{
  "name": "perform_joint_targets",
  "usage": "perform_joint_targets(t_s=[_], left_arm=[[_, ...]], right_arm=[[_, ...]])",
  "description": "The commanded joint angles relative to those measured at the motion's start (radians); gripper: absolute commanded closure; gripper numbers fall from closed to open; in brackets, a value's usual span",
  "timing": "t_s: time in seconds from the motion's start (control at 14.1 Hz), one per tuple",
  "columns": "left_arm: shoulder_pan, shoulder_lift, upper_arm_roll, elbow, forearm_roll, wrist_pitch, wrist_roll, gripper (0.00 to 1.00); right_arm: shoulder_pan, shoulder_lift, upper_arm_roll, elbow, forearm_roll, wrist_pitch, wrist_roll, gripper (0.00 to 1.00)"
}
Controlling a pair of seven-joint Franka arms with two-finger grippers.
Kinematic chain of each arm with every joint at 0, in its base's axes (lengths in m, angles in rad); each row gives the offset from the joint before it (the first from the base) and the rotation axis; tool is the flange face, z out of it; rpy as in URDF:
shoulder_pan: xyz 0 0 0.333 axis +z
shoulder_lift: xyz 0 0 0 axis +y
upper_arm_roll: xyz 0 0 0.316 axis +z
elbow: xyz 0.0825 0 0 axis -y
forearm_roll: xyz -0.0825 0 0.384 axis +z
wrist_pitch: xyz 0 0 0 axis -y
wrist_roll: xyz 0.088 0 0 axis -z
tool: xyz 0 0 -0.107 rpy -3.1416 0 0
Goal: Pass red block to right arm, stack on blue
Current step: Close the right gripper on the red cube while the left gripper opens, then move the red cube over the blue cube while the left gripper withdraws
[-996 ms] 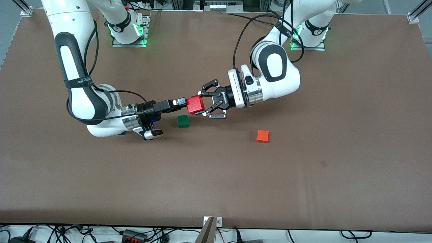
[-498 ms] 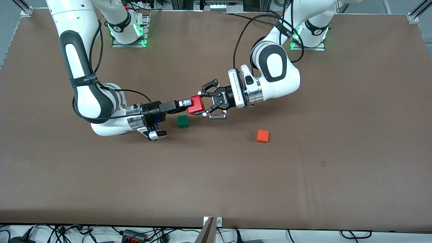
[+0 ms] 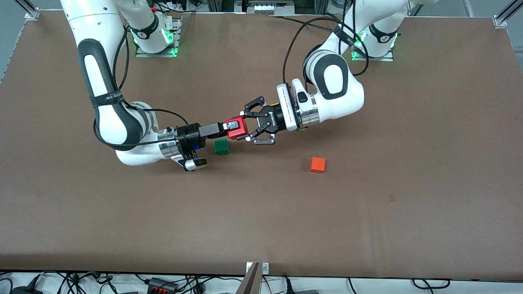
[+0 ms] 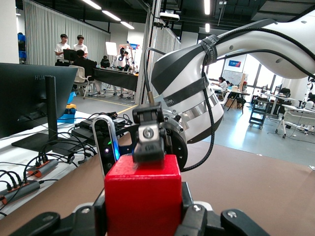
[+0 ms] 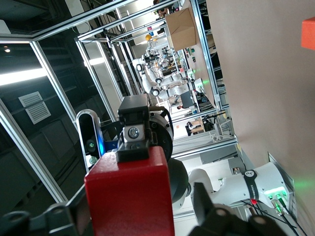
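We see the green cube (image 3: 221, 146) under the joined grippers; the orange cube (image 3: 317, 164) sits well apart, open tabletop (image 3: 261, 220) nearer the camera.

The blue cube (image 3: 197, 147) is almost wholly hidden beneath the right arm's wrist; only a sliver shows. The red block (image 3: 237, 127) is partly covered by the right pincer (image 3: 229, 126), whose lower finger cannot be seen. In the right wrist view, the orange cube (image 5: 308, 33) is cut off by the picture's edge.
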Motion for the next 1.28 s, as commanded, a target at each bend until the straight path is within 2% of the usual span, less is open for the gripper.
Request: perform_joint_targets(t_s=[0.0,0.14,0.21,0.28,0.5,0.57,0.64,1.0,1.07,1.21], left_arm=[[-0.003,0.012,-0.002,0.027,-0.029,0.025,0.056,0.97],[-0.003,0.012,-0.002,0.027,-0.029,0.025,0.056,0.97],[-0.003,0.012,-0.002,0.027,-0.027,0.025,0.056,0.97],[-0.003,0.012,-0.002,0.027,-0.027,0.025,0.053,0.97],[-0.002,0.011,-0.002,0.027,-0.027,0.025,0.05,0.94],[0.0,0.009,-0.002,0.027,-0.026,0.025,0.052,0.59],[0.0,0.009,-0.002,0.022,-0.026,0.026,0.059,0.01],[0.015,-0.003,-0.001,-0.001,-0.024,0.025,0.064,0.0],[0.02,-0.012,-0.002,-0.002,-0.023,0.025,0.064,0.0],[0.046,-0.018,-0.002,-0.004,-0.018,0.012,0.064,0.0]], right_arm=[[0.006,0.012,-0.002,0.025,0.018,0.007,0.018,0.3],[0.004,0.013,-0.004,0.04,0.016,0.006,0.018,0.79],[0.004,0.012,-0.004,0.042,0.016,0.007,0.018,0.91],[0.004,0.012,-0.004,0.044,0.016,0.007,0.018,0.95],[0.004,0.012,-0.006,0.044,0.016,0.007,0.017,0.99],[0.004,0.01,-0.006,0.045,0.016,0.007,0.017,1.0],[0.003,0.01,-0.006,0.045,0.016,0.006,0.015,1.0],[0.001,0.003,-0.013,0.048,-0.004,0.006,0.015,1.0],[-0.004,0.003,-0.016,0.056,-0.023,0.006,0.014,1.0],[-0.01,0.003,-0.025,0.1,-0.117,0.007,0.017,1.0]])
